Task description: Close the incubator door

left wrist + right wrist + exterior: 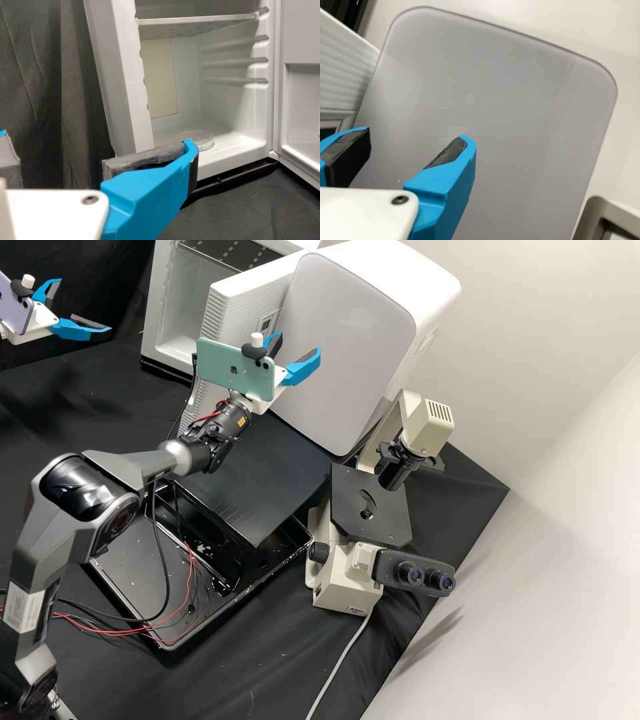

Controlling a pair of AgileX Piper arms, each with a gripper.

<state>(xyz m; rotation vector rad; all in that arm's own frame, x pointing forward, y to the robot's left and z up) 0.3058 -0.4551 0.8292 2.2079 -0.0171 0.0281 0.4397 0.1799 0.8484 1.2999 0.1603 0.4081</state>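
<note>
Right tool [417, 134] spread, left tool [84, 305] too. I'd push door [233, 312] from outer face near free edge, slow so dish [202, 138] doesn't skate.

High view: we had bright, soft light on the pale wall [547, 520], with a diffuse shadow low on it. The desk [267, 667] read dark, with a blurry-edged shadow at far left. Hard glints on the right arm's glossy joint [83, 487]. Left wrist view: dim drape [40, 75], brighter incubator [232, 150]; light pooled on its floor near the open front, upper back shaded. Small glints on the clear dish [200, 136]. Right wrist view: even light, mild sheen and faint pale reflections on the grey door panel [520, 110]. We couldn't pin down the lamp.
</note>
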